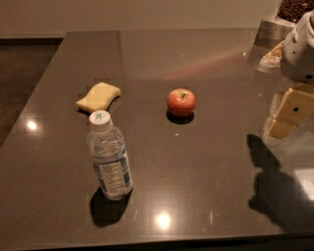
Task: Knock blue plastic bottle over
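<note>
The blue plastic bottle (109, 157) stands upright on the dark table (206, 162) at the front left. It is clear, with a white cap bearing a green mark and a white-and-blue label. My gripper (289, 115) hangs at the right edge of the view, above the table, with its cream-coloured fingers (294, 108) pointing down and left. It is far to the right of the bottle and touches nothing. Its shadow falls on the table at the front right.
A red apple (181, 102) sits near the table's middle. A yellow sponge (98, 96) lies behind the bottle at the left. A container of coffee beans stands at the back right corner. The table's front edge runs along the bottom.
</note>
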You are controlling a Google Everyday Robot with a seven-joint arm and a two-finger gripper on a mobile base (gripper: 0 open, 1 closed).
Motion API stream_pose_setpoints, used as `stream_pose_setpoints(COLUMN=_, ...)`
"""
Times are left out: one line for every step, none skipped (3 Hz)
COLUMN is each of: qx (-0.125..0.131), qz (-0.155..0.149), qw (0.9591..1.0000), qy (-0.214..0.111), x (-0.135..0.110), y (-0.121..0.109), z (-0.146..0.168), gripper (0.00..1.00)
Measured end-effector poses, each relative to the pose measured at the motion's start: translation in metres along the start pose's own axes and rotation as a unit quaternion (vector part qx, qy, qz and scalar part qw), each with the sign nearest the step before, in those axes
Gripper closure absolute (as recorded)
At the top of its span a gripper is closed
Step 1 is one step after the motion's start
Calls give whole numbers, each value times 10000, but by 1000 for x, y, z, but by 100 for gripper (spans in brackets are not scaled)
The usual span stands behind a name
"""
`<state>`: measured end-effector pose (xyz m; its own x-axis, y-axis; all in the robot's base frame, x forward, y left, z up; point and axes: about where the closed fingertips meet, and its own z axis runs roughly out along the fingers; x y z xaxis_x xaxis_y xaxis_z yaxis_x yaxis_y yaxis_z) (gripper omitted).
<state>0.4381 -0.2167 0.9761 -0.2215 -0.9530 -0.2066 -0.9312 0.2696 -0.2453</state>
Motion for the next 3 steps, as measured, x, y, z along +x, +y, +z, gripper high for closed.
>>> stream_pose_setpoints(qx=5, qz=0, qw=10000, qy=-24, x=-1, y=0, z=-1, gripper=0)
stream_pose_setpoints(qx=-146, qz=-33, qw=9991, qy=-400, x=-13, y=5, z=-3, gripper=0)
stream_pose_setpoints(qx=-403, qz=-284, qw=9880, qy=-1463, x=-59, y=30, z=-12, gripper=0)
